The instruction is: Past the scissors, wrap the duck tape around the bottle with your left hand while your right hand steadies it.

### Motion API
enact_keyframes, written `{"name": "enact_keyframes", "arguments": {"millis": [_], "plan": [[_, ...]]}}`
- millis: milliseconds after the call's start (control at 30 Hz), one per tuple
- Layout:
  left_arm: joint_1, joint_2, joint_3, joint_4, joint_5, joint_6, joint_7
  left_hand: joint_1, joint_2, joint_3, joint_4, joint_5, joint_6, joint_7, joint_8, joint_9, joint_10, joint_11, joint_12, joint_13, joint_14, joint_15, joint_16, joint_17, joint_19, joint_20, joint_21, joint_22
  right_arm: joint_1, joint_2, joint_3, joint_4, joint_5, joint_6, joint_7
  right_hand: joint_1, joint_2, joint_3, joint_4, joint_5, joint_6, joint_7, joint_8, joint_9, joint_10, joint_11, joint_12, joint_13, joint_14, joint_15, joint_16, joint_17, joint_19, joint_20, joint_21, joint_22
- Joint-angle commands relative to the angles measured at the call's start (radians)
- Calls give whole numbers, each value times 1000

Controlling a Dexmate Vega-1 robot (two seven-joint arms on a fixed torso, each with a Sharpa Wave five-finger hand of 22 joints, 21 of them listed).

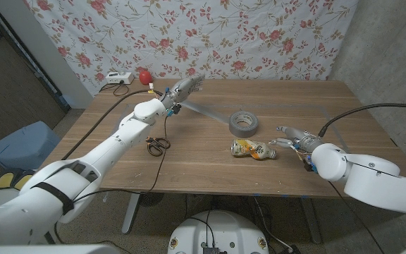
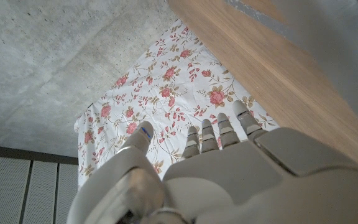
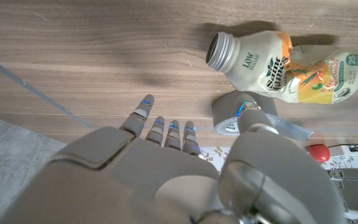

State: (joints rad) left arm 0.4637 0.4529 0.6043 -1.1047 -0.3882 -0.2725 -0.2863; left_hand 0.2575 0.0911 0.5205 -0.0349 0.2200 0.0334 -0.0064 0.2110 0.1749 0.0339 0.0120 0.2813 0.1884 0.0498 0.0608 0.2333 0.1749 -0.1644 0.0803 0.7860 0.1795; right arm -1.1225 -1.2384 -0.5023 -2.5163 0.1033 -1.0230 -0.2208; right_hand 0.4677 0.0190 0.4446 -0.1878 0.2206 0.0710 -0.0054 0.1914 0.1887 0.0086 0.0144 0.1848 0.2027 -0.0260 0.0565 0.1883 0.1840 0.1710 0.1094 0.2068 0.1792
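Wooden table (image 1: 344,113), set before a floral cloth backdrop (image 1: 189,32). Left arm (image 1: 97,159) reaches across the table from the near corner; the left hand (image 1: 182,90) is raised above the far part of the tabletop with a strip of grey tape (image 1: 206,111) running from its fingers down to the roll, but the hand is open. In the left wrist view the fingers (image 2: 219,134) lie close together. Right hand (image 1: 294,140) sits over the table's right part, just beside the bottle's cap end, fingers spread and holding nothing; whether they touch the bottle cannot be told. Duck tape (image 1: 243,123), a grey roll, lies flat near the table's middle, just behind the bottle. Bottle (image 1: 254,149), uncapped, yellow-labelled, lies on its side between roll and right hand. Scissors (image 1: 157,144), dark-handled, lie near the left forearm, well apart from the bottle. Red ball (image 1: 145,75) and white box (image 1: 115,78) sit at the far left corner.
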Motion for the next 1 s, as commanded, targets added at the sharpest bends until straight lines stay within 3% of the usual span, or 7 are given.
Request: {"name": "enact_keyframes", "arguments": {"millis": [33,167,267,567,667,1000], "plan": [[-83,10,75,-32,122,24,-37,26,-12,1,-23,-11,30,-2,8,3,24,-4,5,6,29,-4,8,5,13,3,-4,6,138,-30,-166,-79,-84,-148,80,11,-7,10,-1,0,-7,-1,-2,3,-10,1,0,4,-10,4,-2,4,1,-6,-1,4],[-105,21,98,-57,171,41,-43,56,-34,0,-63,-23,61,-5,9,4,46,-20,4,7,55,-12,9,7,19,19,-11,6,180,-27,-216,-82,-116,-156,111,14,-17,7,0,1,-8,0,0,3,-10,1,2,4,-11,3,-1,4,3,-10,0,4],[-129,37,124,-85,222,58,-57,68,-40,0,-77,-26,74,-11,10,4,60,-31,6,7,55,-13,6,8,15,29,-16,7,213,-17,-256,-75,-143,-155,135,16,-25,5,0,2,-9,-1,0,4,-14,2,2,5,-10,4,0,5,5,-13,0,4],[-157,82,163,-185,338,111,-68,141,-48,14,-131,-28,114,-6,15,6,85,-31,4,11,53,-13,-3,11,16,75,-29,7,317,25,-381,-31,-246,-145,234,28,-50,-1,2,10,-15,2,1,4,-19,1,4,5,-12,2,1,5,11,-20,2,4],[-162,89,169,-204,359,127,-76,159,-50,18,-138,-28,128,-4,18,7,89,-32,3,11,53,-11,-4,12,18,83,-32,7,352,43,-431,-19,-299,-157,265,34,-56,-2,2,14,-21,1,0,4,-23,0,4,5,-13,1,1,5,12,-20,3,4],[-185,100,192,-250,424,184,-101,243,-70,26,-154,-27,146,-12,18,8,129,-44,8,14,86,-32,4,14,43,74,-37,7,423,71,-518,0,-399,-177,363,54,-69,-1,3,25,-28,1,1,4,-39,-5,2,5,-21,0,0,5,13,-21,2,3]]}}
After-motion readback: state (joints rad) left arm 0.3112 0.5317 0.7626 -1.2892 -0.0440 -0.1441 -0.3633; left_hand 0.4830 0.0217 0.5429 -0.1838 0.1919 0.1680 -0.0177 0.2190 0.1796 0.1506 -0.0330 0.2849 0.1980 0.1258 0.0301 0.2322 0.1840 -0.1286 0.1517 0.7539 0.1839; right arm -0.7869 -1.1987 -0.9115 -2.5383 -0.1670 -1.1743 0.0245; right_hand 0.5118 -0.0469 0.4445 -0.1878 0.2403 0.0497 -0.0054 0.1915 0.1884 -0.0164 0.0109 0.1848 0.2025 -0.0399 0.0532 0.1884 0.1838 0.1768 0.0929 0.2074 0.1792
